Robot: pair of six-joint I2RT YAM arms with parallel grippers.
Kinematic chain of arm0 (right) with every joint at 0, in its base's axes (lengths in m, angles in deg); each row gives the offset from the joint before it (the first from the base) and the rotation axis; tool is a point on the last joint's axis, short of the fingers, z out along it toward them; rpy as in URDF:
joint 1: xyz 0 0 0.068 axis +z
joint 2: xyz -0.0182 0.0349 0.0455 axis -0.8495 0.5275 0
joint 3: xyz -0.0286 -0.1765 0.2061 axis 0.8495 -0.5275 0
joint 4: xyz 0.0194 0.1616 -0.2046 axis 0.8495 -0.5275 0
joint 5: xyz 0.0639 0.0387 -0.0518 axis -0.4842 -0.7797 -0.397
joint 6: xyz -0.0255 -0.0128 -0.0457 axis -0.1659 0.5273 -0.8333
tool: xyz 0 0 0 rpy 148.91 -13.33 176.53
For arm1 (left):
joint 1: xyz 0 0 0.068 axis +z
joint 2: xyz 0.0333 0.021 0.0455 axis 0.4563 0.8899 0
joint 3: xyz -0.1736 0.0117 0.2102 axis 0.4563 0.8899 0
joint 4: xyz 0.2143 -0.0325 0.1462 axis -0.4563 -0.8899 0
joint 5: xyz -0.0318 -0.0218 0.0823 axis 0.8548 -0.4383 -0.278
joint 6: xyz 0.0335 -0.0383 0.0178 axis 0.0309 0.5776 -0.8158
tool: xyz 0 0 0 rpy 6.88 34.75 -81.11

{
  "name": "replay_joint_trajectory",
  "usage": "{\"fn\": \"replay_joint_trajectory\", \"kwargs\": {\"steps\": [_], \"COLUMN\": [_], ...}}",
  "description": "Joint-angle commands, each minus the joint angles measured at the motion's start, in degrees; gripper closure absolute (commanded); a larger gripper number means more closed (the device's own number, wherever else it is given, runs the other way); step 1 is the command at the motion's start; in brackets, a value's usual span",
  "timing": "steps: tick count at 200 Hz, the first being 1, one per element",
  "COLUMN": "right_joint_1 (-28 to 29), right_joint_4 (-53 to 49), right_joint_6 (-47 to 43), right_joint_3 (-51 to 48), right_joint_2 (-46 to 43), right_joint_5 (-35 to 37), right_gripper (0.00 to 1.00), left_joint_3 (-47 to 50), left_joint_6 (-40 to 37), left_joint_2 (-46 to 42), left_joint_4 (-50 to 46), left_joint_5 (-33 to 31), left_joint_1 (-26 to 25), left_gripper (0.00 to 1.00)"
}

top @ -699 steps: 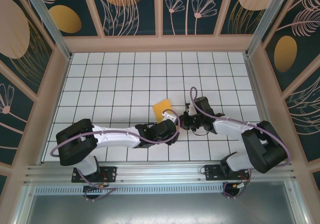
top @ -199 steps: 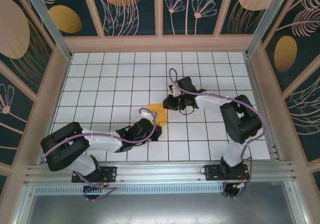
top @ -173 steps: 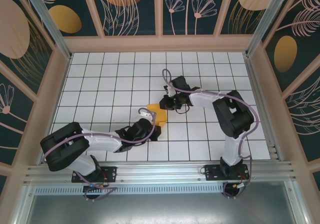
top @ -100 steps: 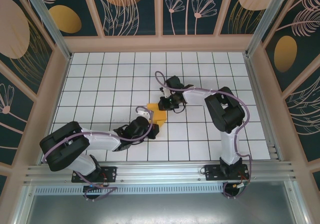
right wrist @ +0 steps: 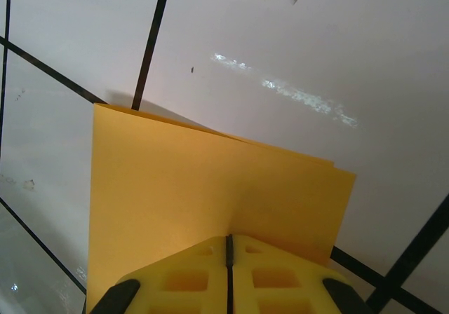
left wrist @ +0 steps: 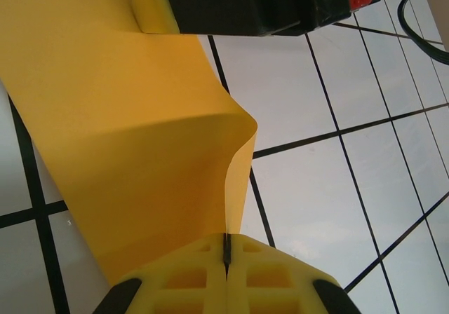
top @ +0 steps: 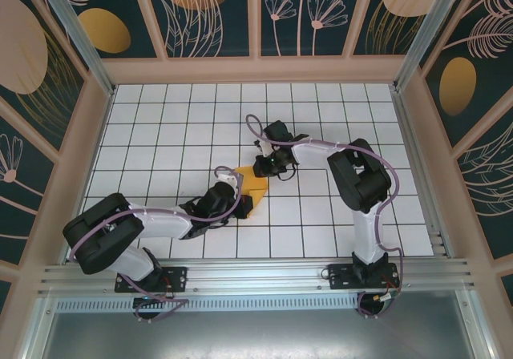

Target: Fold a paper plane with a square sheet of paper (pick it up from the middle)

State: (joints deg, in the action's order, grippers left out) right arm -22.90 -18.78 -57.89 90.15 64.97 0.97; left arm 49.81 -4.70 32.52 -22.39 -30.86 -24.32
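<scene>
Table [top: 160,135] of white tiles, with the left arm [top: 152,224] and right arm [top: 357,179] both reaching in to its middle. Between them is the paper [top: 255,186], an orange piece a little nearer the bases than the centre, lifted off the tiles at least in part. The left gripper [left wrist: 226,247] has its jaws shut tight on the near edge of the paper. The right gripper [right wrist: 228,247] is likewise closed on the far side, pinching what looks like two layers. From the left wrist, the paper rises from the pinch in a soft hump and runs away under the right gripper's black body, so I judge the fold to be rounded, not yet creased. From the right wrist, the two layers' top edges run nearly together, but one peeks a little past the other.

The step in hand looks to be doubling the paper and setting a crease. To do it well, square the two edges first, since any offset now would likely carry into every later fold. Bring the grippers together gently so the hump flattens without tearing or slipping from either pinch. Lower the paper flat on the table before pressing, then run a closed fingertip along the fold line. Thin paper buckles readily, so slow, level moves should serve best.
</scene>
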Motion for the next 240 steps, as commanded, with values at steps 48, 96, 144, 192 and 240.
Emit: {"fn": "replay_joint_trajectory", "kwargs": {"steps": [48, 96, 144, 192, 240], "right_joint_1": [0.68, 0.68, 0.74, 0.93, 1.0], "right_joint_4": [-4.21, -4.47, -4.55, -4.65, -4.56], "right_joint_6": [-0.83, -1.47, -1.5, -1.33, -1.14], "right_joint_3": [0.7, 0.42, 0.46, 0.71, 0.58], "right_joint_2": [2.72, 3.15, 3.11, 2.99, 3.16], "right_joint_5": [3.24, 3.76, 3.6, 3.33, 3.41], "right_gripper": [0.9, 0.9, 0.9, 0.9, 0.9], "left_joint_3": [1.07, 1.68, 0.26, 0.95, -0.27], "left_joint_6": [-1.4, -2.33, -4.12, -3.32, -4.72], "left_joint_2": [0.91, 0.26, 2.08, 3.56, 3.32], "left_joint_4": [-0.7, -0.59, -1.71, -0.03, -1.79], "left_joint_5": [-2.27, -0.55, 1.87, 2.01, 1.58], "left_joint_1": [0.51, 2.11, 3.04, 3.21, 3.41], "left_gripper": [1.0, 1.0, 1.0, 1.0, 1.0]}}
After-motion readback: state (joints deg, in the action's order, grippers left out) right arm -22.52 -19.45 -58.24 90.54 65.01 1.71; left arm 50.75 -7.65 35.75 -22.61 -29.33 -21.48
